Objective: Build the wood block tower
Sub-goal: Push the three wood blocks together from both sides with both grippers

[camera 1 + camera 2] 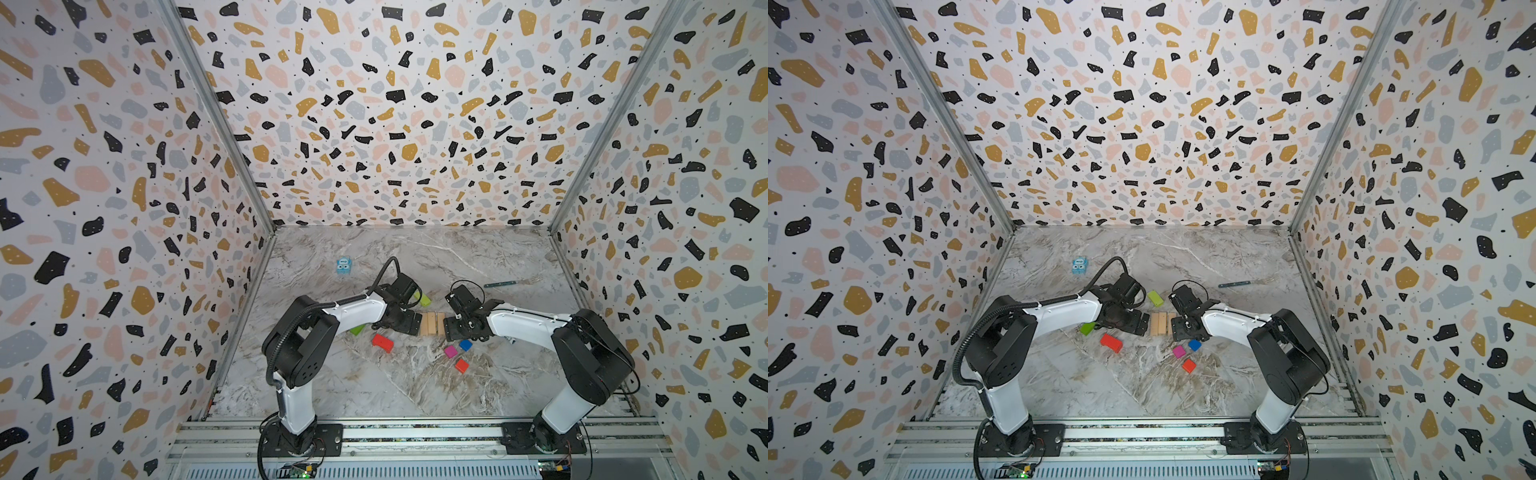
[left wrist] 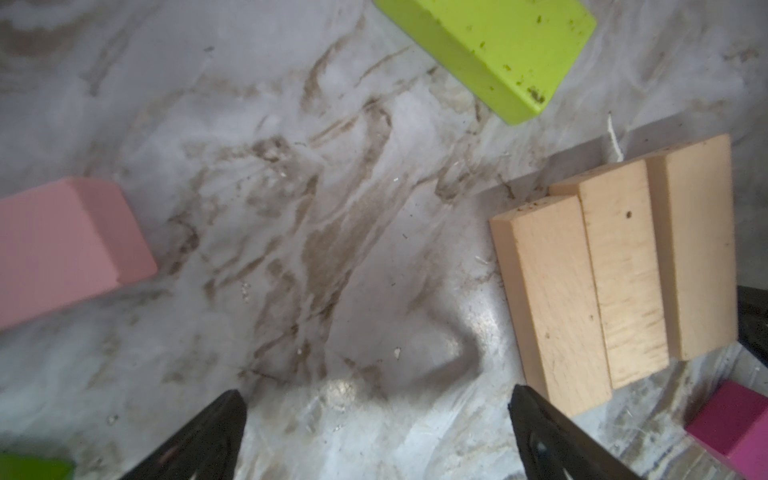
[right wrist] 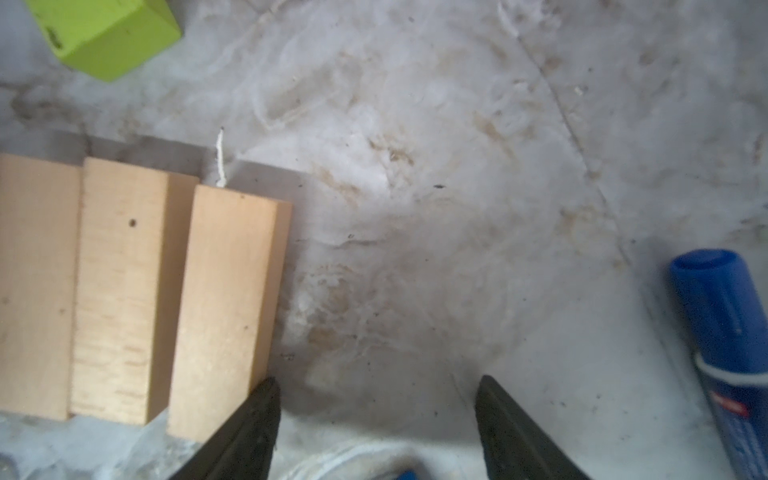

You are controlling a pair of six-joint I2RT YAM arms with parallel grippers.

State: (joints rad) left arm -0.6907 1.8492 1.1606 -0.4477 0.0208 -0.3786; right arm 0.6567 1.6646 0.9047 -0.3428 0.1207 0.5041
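The left hand (image 2: 376, 399), jaws spread wide and empty, sits just left of three tan wood blocks (image 1: 432, 323) lying side by side at the middle of the surface (image 1: 374, 395). The right hand (image 3: 378, 384), partly open and also empty, flanks their other side. A red block (image 1: 382, 343), magenta cube (image 1: 450, 351), blue cube (image 1: 465, 345) and orange-red cube (image 1: 461, 365) lie nearer the front edge.

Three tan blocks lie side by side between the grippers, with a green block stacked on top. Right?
Not stacked. The three tan blocks lie side by side between the left gripper and right gripper, but the green block lies on the table apart from them, as the left wrist view shows.
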